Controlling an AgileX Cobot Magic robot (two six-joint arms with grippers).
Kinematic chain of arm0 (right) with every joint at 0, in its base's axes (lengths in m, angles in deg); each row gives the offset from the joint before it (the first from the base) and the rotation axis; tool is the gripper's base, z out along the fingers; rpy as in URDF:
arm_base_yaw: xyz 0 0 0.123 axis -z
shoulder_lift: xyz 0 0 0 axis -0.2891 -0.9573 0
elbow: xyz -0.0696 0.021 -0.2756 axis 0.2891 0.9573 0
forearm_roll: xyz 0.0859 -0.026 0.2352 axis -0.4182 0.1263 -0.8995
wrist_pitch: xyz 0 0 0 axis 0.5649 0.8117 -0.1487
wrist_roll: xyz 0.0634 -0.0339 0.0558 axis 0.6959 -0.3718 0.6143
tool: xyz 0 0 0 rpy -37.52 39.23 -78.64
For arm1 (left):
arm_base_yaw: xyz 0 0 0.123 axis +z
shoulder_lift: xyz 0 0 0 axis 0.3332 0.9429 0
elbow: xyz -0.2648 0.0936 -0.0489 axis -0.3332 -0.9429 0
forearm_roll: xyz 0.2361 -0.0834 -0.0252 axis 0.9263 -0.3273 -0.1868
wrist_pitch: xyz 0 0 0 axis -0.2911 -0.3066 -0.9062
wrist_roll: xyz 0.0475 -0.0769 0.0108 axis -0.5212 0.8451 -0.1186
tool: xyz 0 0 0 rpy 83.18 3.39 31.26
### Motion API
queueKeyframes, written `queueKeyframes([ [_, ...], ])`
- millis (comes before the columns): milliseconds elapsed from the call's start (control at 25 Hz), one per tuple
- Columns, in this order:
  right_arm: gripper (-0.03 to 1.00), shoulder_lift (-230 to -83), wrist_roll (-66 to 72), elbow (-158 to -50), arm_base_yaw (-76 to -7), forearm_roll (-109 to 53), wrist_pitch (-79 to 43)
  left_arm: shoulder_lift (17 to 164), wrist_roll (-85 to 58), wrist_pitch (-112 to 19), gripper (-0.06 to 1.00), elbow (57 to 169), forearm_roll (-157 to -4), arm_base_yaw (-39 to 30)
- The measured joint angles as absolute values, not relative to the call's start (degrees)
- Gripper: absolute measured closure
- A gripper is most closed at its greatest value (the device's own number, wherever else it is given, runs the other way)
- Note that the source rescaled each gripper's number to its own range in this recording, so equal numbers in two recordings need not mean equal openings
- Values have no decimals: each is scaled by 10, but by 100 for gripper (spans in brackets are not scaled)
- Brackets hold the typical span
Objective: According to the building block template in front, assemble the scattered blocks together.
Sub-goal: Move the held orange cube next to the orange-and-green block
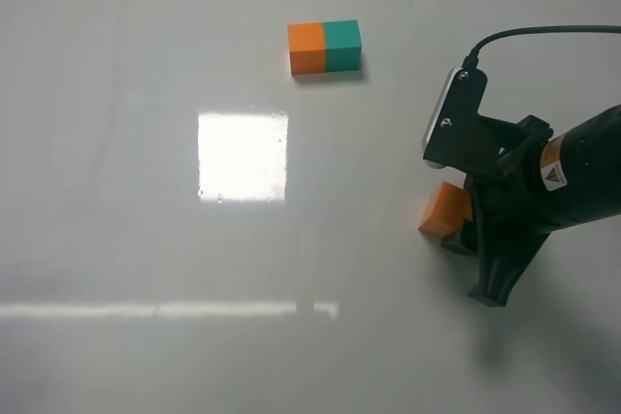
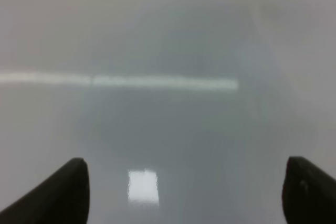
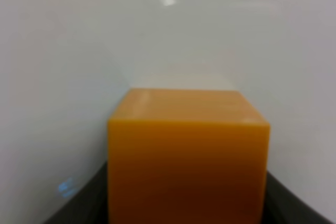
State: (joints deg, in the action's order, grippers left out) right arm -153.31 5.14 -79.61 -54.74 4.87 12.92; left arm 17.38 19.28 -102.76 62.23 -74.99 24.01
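The building block template (image 1: 325, 47), a short bar with an orange left half and a teal-green right half, lies at the far middle of the table. One scattered block, the orange cube (image 1: 443, 210), sits between the fingers of my right gripper (image 1: 462, 230) at the right; it fills the right wrist view (image 3: 187, 150) with dark fingers against both its sides. The teal-green cube is out of view. My left gripper (image 2: 184, 192) shows only in the left wrist view, fingertips (image 2: 63, 190) wide apart over bare table, holding nothing.
The white glossy table (image 1: 146, 239) carries a bright square glare patch (image 1: 243, 156) in the middle and a glare stripe (image 1: 165, 310) nearer the front. The right arm's black cable (image 1: 534, 34) arcs over the far right.
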Motion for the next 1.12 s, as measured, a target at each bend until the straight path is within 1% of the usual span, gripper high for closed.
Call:
queueKeyframes([
  [360, 97, -1533, 22, -803, -547, 52, 152, 174, 193, -1028, 94, 622, -750, 240],
  [680, 97, -1536, -42, -890, -547, -17, 244, 174, 193, -1028, 94, 622, -750, 240],
  [920, 97, -1540, -67, -909, -548, -25, 256, 174, 193, -1028, 94, 622, -750, 240],
  [1000, 97, -1556, -72, -919, -560, -23, 266, 174, 193, -1028, 94, 622, -750, 240],
  [1120, 97, -1598, -73, -954, -608, 2, 279, 174, 193, -1028, 94, 622, -750, 240],
])
